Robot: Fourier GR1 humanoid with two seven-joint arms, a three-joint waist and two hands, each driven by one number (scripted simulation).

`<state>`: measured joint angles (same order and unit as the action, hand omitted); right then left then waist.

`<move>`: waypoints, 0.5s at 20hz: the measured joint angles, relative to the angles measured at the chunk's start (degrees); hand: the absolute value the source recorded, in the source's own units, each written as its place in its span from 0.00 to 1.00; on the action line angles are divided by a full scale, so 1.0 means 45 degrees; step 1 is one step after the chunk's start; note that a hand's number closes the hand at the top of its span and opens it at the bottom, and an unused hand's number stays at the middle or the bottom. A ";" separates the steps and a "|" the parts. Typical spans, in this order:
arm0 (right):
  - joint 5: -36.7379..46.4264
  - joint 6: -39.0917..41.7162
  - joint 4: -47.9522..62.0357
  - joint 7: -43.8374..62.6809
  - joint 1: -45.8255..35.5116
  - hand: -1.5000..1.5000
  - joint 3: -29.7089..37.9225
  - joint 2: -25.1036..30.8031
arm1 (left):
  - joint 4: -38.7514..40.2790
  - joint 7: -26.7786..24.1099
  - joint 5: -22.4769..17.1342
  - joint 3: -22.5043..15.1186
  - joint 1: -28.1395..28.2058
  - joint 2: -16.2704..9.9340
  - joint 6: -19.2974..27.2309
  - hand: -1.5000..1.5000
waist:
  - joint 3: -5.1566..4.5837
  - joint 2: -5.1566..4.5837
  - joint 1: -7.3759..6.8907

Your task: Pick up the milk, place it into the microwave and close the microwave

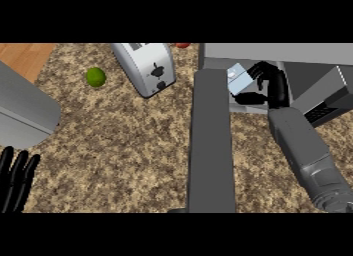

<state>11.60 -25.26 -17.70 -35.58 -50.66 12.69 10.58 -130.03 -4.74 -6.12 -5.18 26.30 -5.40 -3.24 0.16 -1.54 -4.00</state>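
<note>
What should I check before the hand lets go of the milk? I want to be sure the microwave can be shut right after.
1. Milk held by right hand: ok, fingers curled round it.
2. Milk inside the microwave opening: ok, at its front.
3. Milk resting on the microwave floor: cannot tell.
4. Microwave door open: ok, swung out toward the robot.
5. Door's swing path free: not ok, right forearm reaches through the opening.
6. Left hand out of the way: ok, resting open at lower left.
</note>
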 measured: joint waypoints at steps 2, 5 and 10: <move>0.0148 -0.0849 0.0303 -0.0098 -0.0222 1.00 0.0090 0.0173 | 0.0099 -0.0053 -0.0006 0.0128 -0.0122 -0.0044 -0.0020 0.00 | 0.0000 -0.0043 -0.0084; 0.0479 -0.1879 0.0642 -0.0411 -0.0527 0.00 0.0059 0.0481 | 0.0114 0.0004 0.0231 -0.0035 -0.0169 0.0002 0.0043 0.00 | 0.0010 -0.0120 -0.0237; 0.1487 -0.2318 0.1753 0.0105 -0.1345 0.00 -0.0680 0.0641 | 0.0396 0.0021 0.0386 0.0067 -0.0412 -0.0115 0.0001 0.00 | 0.0002 -0.0185 -0.0435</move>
<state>18.29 -35.69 -9.81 -35.11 -56.71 9.63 13.46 -128.25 -4.65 -4.38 -4.88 24.44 -5.92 -3.23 0.17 -2.38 -5.96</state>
